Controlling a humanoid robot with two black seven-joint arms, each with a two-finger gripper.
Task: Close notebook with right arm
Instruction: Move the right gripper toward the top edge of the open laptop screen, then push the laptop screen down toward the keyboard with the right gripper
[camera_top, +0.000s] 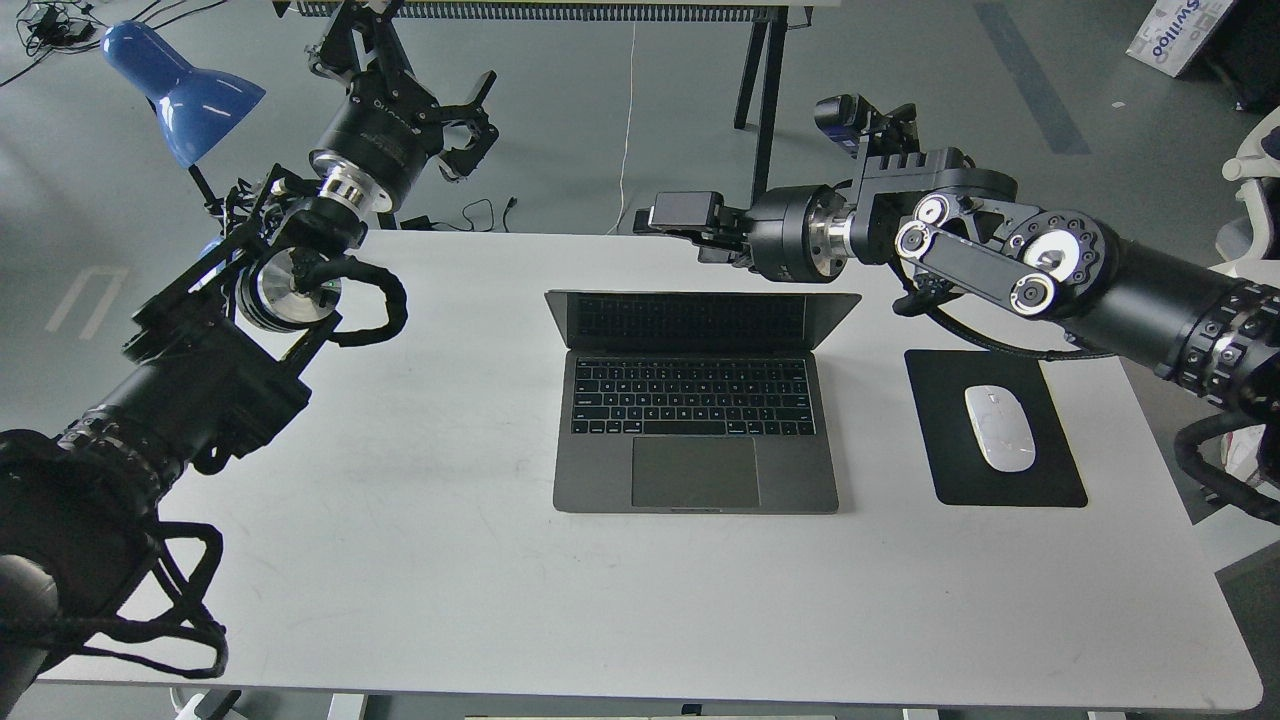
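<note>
Notebook (696, 400) sits open near the middle of the white surface (420, 540), a little toward the far edge, its lid leaning back past upright and the dark screen facing the near edge. The right arm (1000, 260) reaches in from the right edge, with its pincer (655, 218) hovering above and behind the lid's top rim, touching nothing; whether its fingers are apart or together I cannot tell from this angle. The left pincer (478, 115) hangs beyond the far left corner with fingers apart, holding nothing. The lid looks thin, stiff metal on a hinge, smooth and likely slippery, with a fragile screen. No grasp seems needed: a gentle forward push on the lid's top rim or back should fold it. The mouse (999, 427) on its black pad (1050, 480) lies well clear on the right.
</note>
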